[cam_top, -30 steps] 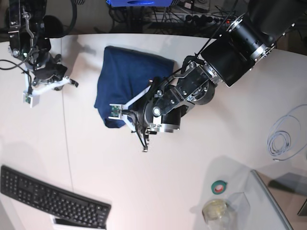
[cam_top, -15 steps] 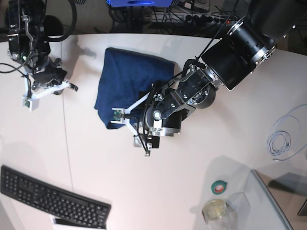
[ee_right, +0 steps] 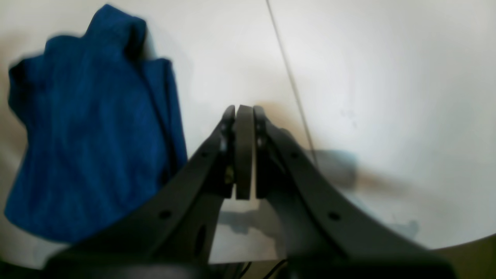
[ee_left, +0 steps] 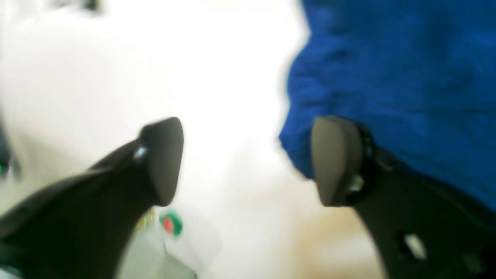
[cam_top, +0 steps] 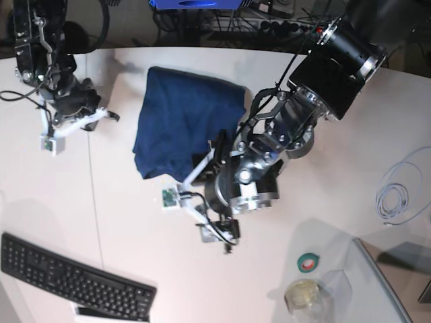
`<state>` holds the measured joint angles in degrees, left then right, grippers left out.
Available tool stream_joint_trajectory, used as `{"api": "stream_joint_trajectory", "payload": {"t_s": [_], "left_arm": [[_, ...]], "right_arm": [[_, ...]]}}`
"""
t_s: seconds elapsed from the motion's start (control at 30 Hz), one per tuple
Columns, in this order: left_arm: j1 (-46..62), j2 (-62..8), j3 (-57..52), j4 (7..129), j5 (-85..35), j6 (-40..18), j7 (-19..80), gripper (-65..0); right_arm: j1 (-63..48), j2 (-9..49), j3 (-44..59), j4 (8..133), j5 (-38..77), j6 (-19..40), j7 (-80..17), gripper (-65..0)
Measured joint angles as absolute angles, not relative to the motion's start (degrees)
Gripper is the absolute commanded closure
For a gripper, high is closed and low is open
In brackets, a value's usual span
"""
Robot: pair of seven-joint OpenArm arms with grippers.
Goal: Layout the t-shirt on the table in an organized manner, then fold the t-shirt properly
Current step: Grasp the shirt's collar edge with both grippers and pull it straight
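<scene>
So the left arm has backed off the t-shirt [cam_top: 185, 124] since a second ago: it was sitting right on the shirt's near corner, now its fingers [cam_top: 225, 237] are clear of the cloth and out over bare counter [cam_top: 323, 202]. In the left wrist view the two fingers [ee_left: 248, 161] stand wide apart with nothing between them, just white counter, and the blue fabric sits off to one side and slightly beyond one fingertip [ee_left: 335, 155]. I can't tell if that tip is grazing the hem or just in front of it, the shot's too blurry.

My read is it just let go after a fold or a tug, but it's already closing again, so that step doesn't look finished.

The right arm's fingers [ee_right: 244, 151] are pressed fully together, holding nothing, moving but well away with the shirt off to their side.

The shirt itself is a folded-up roughly rectangular bundle near the far edge of the counter. Its long axis runs from the far edge toward the keyboard [cam_top: 74, 279] side, leaning a bit, so the near end trails toward the left arm's fingers. The near edge looks kinda lumpy, probably needs smoothing.
</scene>
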<state>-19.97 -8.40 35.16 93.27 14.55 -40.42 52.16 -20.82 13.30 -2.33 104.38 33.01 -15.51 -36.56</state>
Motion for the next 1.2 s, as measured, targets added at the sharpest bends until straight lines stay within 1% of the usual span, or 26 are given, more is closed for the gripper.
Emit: {"api": "stream_joint_trajectory", "payload": {"t_s": [0.07, 0.1, 0.13, 0.23, 0.37, 0.43, 0.47, 0.57, 0.7, 0.77, 0.87, 1.0, 1.13, 1.2], "left_arm": [[-14.92, -8.73, 27.05, 99.22, 13.89, -40.18, 52.75, -19.9], [-11.81, -8.75, 23.7, 101.89, 13.5, -40.01, 52.77, -10.7], [-8.27, -9.1, 21.1, 103.96, 13.58, -39.88, 53.25, 0.0], [0.62, -9.19, 17.47, 107.09, 13.85, -40.36, 53.1, 0.0], [10.76, -8.27, 17.37, 107.5, 13.26, -40.38, 40.49, 0.0], [14.63, -8.45, 16.43, 106.78, 13.5, -40.58, 37.39, 0.0], [15.51, -8.75, 15.86, 106.41, 13.61, -40.53, 37.39, 0.0], [15.64, -9.17, 15.35, 104.97, 13.98, -40.36, 36.91, 0.0], [15.42, -8.75, 15.51, 102.17, 13.69, -39.99, 36.42, 0.0], [15.57, -8.91, 15.51, 102.24, 13.76, -40.34, 36.47, 0.0], [14.35, -8.88, 16.01, 103.07, 13.74, -38.85, 36.6, 0.0], [13.56, -8.73, 15.73, 103.39, 13.72, -38.06, 36.4, 0.0], [15.18, -9.85, 15.73, 103.11, 13.67, -38.17, 36.47, 0.0], [15.9, -10.79, 15.7, 102.96, 13.91, -38.19, 36.64, 0.0]], "right_arm": [[-21.82, 14.83, -7.27, 107.7, 33.65, -12.01, -36.56, -0.8], [-22.02, 15.38, -9.54, 108.92, 33.47, -11.44, -36.42, -0.8], [-22.09, 15.64, -11.9, 109.58, 33.65, -11.27, -36.49, -0.8], [-22.11, 16.69, -17.32, 110.26, 33.85, -10.87, -36.6, -0.8], [-21.85, 17.08, -22.22, 110.19, 33.23, -10.96, -36.67, -0.8], [-21.1, 16.8, -24.01, 110.19, 33.43, -10.96, -36.69, -0.8], [-20.62, 16.78, -24.73, 110.15, 33.47, -10.96, -36.8, -0.8], [-19.42, 16.78, -26.04, 110.13, 33.41, -10.94, -36.56, -0.8], [-17.63, 16.64, -27.38, 105.82, 33.5, -10.96, -36.6, -0.8], [-17.52, 16.71, -27.38, 105.47, 33.17, -10.98, -36.49, -0.8], [-17.76, 16.67, -27.4, 106.06, 33.45, -10.96, -34.63, -0.8], [-17.47, 16.82, -31.35, 106.32, 33.3, -11.09, -34.09, -0.8], [-15.77, 16.32, -33.01, 100.55, 33.93, -10.68, -34.0, -0.8], [-15.44, 16.75, -33.01, 97.54, 33.45, -10.85, -31.0, -0.8]]}}
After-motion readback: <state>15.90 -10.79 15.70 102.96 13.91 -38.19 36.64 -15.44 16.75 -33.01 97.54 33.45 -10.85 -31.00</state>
